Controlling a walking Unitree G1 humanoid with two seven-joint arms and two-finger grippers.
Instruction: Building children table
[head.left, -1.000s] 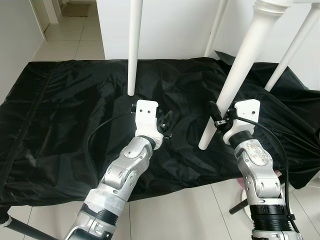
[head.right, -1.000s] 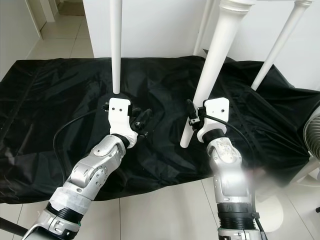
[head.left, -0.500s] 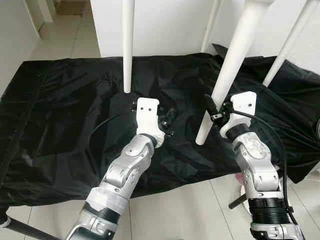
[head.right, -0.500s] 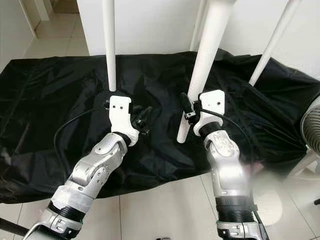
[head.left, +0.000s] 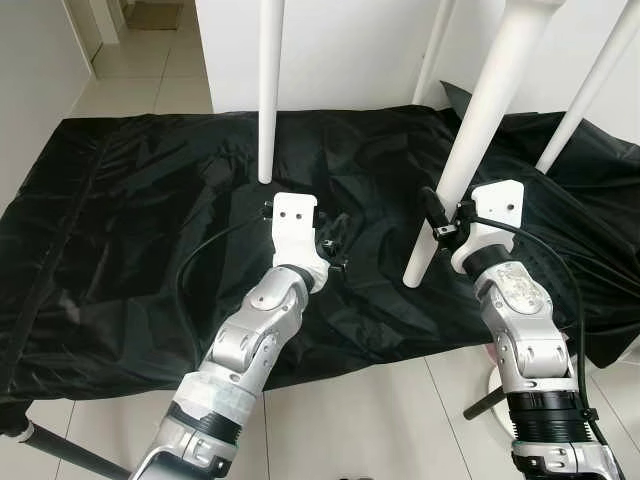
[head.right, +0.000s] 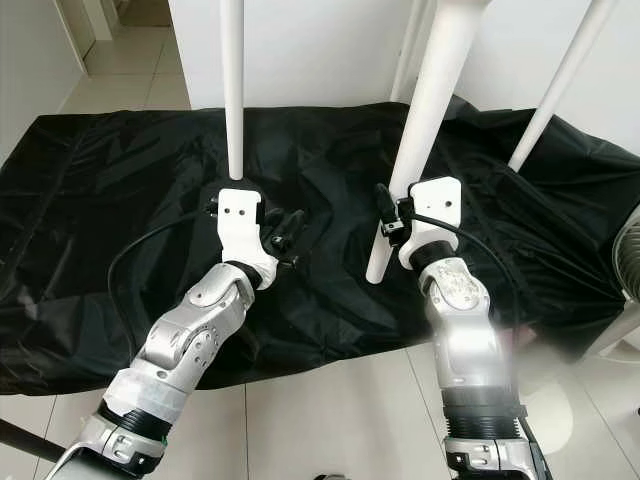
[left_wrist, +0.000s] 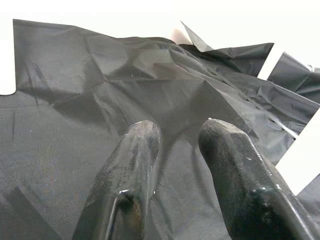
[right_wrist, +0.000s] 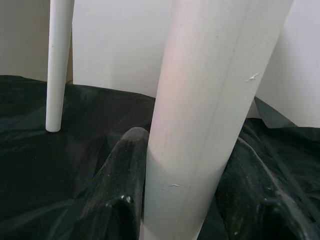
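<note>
Four white legs stand on the black sheet (head.left: 120, 230), so I judge I am steadying the table. My right gripper (head.left: 437, 222) clasps the thick white table leg (head.left: 470, 150) low down, fingers (right_wrist: 120, 185) on either side of it. My left gripper (head.left: 333, 245), well to the left of that leg, hangs slightly parted and empty above the sheet, near the thin leg (head.left: 268, 90). Next I should brace that thin leg.

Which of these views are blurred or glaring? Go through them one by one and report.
Left eye view: sharp, soft sheen on the crinkled black plastic sheet. Right eye view: sharp centrally, smeared blur at lower right beside the silver right arm. Left wrist view: overexposed white along the top, near black fingers soft. Right wrist view: thick white round table leg sharp with faint scuffs, fingers blurry.
</note>
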